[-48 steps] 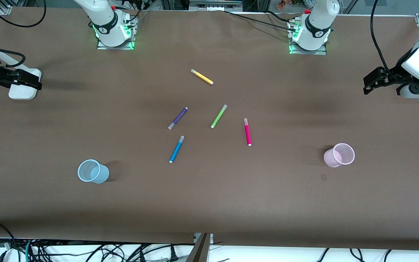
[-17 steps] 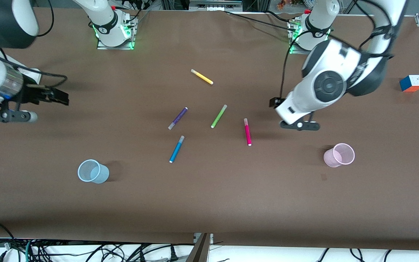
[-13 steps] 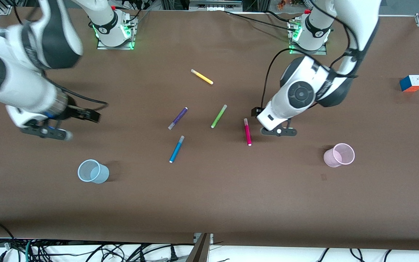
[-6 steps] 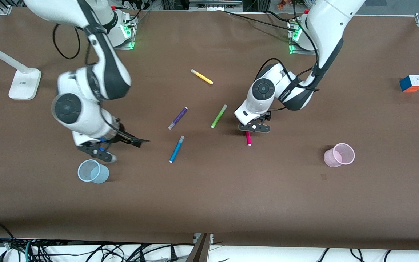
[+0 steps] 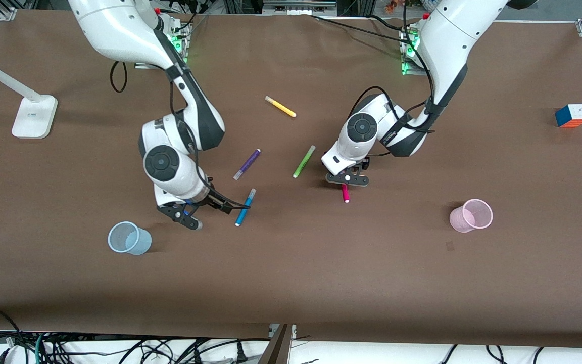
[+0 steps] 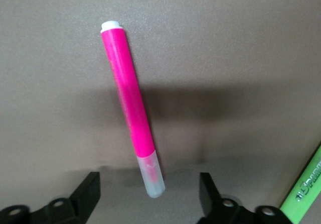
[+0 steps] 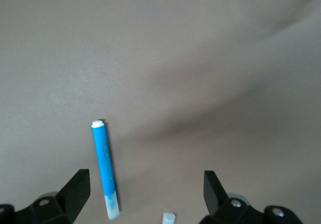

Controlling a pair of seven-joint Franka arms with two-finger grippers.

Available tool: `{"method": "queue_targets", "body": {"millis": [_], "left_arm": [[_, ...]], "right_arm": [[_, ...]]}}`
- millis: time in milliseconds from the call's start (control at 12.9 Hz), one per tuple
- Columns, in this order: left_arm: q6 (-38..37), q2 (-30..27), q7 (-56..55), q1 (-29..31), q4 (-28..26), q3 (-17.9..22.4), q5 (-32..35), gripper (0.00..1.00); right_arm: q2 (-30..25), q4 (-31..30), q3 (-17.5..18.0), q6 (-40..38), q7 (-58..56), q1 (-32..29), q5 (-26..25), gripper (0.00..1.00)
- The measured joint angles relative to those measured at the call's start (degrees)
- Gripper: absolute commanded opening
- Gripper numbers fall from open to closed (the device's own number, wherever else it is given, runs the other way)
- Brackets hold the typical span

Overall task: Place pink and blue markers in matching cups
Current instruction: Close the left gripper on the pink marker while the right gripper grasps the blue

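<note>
The left gripper (image 6: 150, 196), jaws apart, straddles the capped end of the pink marker (image 6: 131, 108) lying on the table (image 5: 291, 273). The right gripper (image 7: 145, 196), also spread, hangs just beside the blue marker (image 7: 105, 169), apparently not touching. Blue cup (image 5: 128, 238) and pink cup (image 5: 470, 215) stand near opposite table ends.

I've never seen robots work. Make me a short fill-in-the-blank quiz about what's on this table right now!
1. The left tool hangs open over the ___ marker.
2. The right tool hangs open over the ___ marker.
3. The blue cup stands toward the ___ arm's end of the table.
4. The number of markers inside the pink cup is ___.

Missing words: pink; blue; right; zero
</note>
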Motion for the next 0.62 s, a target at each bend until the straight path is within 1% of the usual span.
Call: {"method": "queue_targets", "body": {"millis": [78, 156, 233, 389, 544, 622], "left_arm": [[0.3, 0.3, 0.0, 0.0, 0.0, 0.0, 0.0, 0.49], [0.4, 0.4, 0.0, 0.0, 0.0, 0.0, 0.0, 0.39], [0.4, 0.6, 0.0, 0.0, 0.0, 0.0, 0.0, 0.37], [0.4, 0.5, 0.0, 0.0, 0.2, 0.0, 0.4, 0.25], [0.3, 0.4, -0.1, 0.0, 0.2, 0.0, 0.9, 0.16], [0.3, 0.4, -0.1, 0.0, 0.2, 0.0, 0.9, 0.16]], "right_arm": [[1.2, 0.5, 0.0, 1.0, 0.0, 0.8, 0.0, 1.0], [2.5, 1.3, 0.0, 1.9, 0.1, 1.5, 0.0, 1.0], [3.7, 2.3, 0.0, 2.7, 0.7, 2.2, 0.0, 1.0], [6.1, 4.3, 0.0, 4.9, 2.0, 3.3, 0.0, 1.0], [8.1, 5.5, 0.0, 6.7, 2.1, 3.9, 0.0, 1.0], [8.9, 5.7, 0.0, 7.4, 2.1, 4.1, 0.0, 1.0]]}}
